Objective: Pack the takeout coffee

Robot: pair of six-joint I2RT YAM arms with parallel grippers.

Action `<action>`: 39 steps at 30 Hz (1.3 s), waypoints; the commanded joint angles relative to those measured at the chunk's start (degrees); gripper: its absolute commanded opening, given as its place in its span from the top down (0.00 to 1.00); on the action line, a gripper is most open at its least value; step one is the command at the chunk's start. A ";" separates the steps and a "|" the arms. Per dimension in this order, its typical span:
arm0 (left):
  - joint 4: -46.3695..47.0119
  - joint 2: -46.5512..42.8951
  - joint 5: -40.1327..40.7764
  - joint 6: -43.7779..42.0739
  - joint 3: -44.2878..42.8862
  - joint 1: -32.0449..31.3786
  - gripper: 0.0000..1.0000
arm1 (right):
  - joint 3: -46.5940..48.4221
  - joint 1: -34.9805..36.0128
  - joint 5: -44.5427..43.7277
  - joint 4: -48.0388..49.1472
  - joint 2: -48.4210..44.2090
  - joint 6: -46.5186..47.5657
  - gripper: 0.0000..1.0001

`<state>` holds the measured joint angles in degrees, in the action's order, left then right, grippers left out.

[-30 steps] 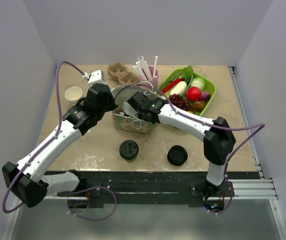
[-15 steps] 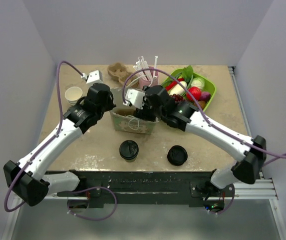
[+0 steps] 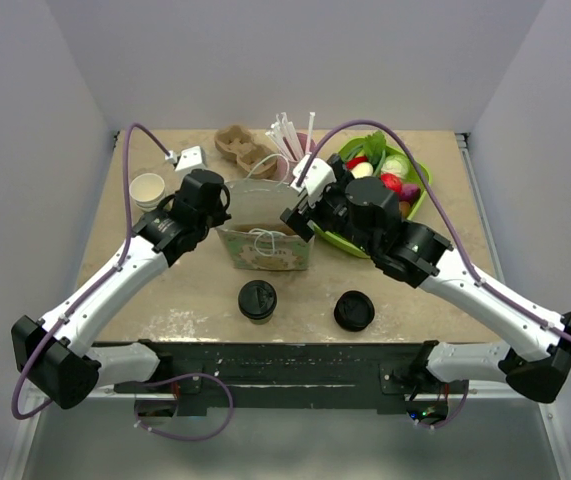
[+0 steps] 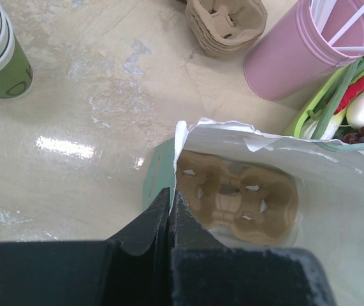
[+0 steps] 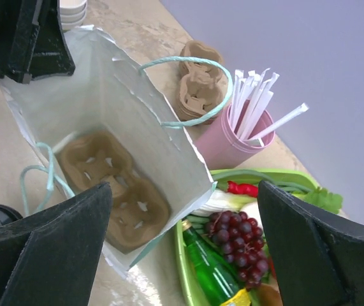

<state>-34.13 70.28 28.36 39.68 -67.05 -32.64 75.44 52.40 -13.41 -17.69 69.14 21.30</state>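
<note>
Takeout coffee is parked upright on the table, lid on, just in front of the paper bag, so it's not packed yet. Left gripper has its jaws pressed together on the bag's left rim, pinching the paper so the mouth gapes open. Right gripper hangs over the open bag with jaws spread wide and nothing between them. In the bottom of the bag there's a cardboard cup carrier, lying flat with its wells facing up.

My take on the step: the right arm needs to go fetch it. I'd come in from the side and close on the paper wall below the lid, not on the lid itself, since that could pop off. Squeeze gently, because paper cups crush. Don't mix it up with the low stack of black lids sitting near it on the right. Carry it dead upright, come straight down through the mouth without brushing the bag's walls, and aim for 1 of the carrier's wells. The left side should just hang on to that rim so the bag doesn't flop shut or tip.
</note>
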 commanded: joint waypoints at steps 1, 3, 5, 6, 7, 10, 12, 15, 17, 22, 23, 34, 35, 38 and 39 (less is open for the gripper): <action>-1.03 -0.32 1.17 -0.74 -1.07 0.30 1.00 | -0.20 -0.02 0.14 1.71 -2.44 -9.69 0.02; -1.38 -0.49 1.08 -0.92 -1.16 0.30 1.00 | 0.23 -0.02 -0.39 0.39 -2.52 -12.58 0.02; -1.38 -0.58 1.00 -1.18 -1.16 0.30 1.00 | 0.15 -0.02 -1.09 -1.20 -2.35 -14.17 0.02; -1.29 -0.58 0.65 -1.45 -1.16 0.30 1.00 | 0.06 -0.02 -1.18 -1.90 -2.26 -15.40 0.02; -1.20 -0.58 0.47 -1.62 -1.16 0.21 1.00 | -0.03 -0.02 -1.44 -2.34 -2.09 -15.93 0.02; -1.12 -0.85 0.12 -1.89 -1.16 0.21 1.00 | 0.23 -0.02 -2.58 -3.92 -1.47 -17.43 0.02; -1.20 -1.11 0.03 -2.06 -1.07 0.30 1.00 | 0.15 0.07 -2.67 -4.37 -1.29 -18.31 0.02; -1.11 -1.37 -0.23 -1.98 -0.72 0.21 1.00 | -0.91 -0.02 -2.76 -4.45 -1.56 -19.71 0.02; -0.94 -1.72 -0.41 -2.24 -0.63 0.21 1.00 | -1.52 -0.02 -2.85 -4.63 -1.82 -20.42 0.02; -0.94 -1.73 -0.32 -2.33 -0.72 0.21 1.00 | -2.58 -0.02 -4.78 -5.86 -2.96 -24.98 0.02; -1.03 -1.73 -0.15 -2.24 -0.72 0.21 1.00 | -2.75 -0.11 -5.05 -6.12 -3.66 -25.69 0.02; -4.80 -2.25 4.86 0.31 -1.42 0.39 1.00 | -9.25 -0.02 5.48 -5.25 -17.79 -33.34 0.02; -5.07 -2.25 5.12 0.40 -1.51 0.39 1.00 | -10.74 -0.02 7.76 -4.81 -19.47 -33.08 0.02; -5.07 -2.60 5.21 -0.13 -1.51 0.30 1.00 | -14.16 -0.02 13.40 -1.92 -24.92 -32.64 0.02; -4.90 -2.78 5.21 -0.22 -1.60 0.30 1.00 | -15.05 -0.02 17.85 -0.51 -25.89 -32.81 0.02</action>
<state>-37.69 69.14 31.46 38.98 -67.05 -32.64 63.77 52.40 -7.31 -24.21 47.90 -9.98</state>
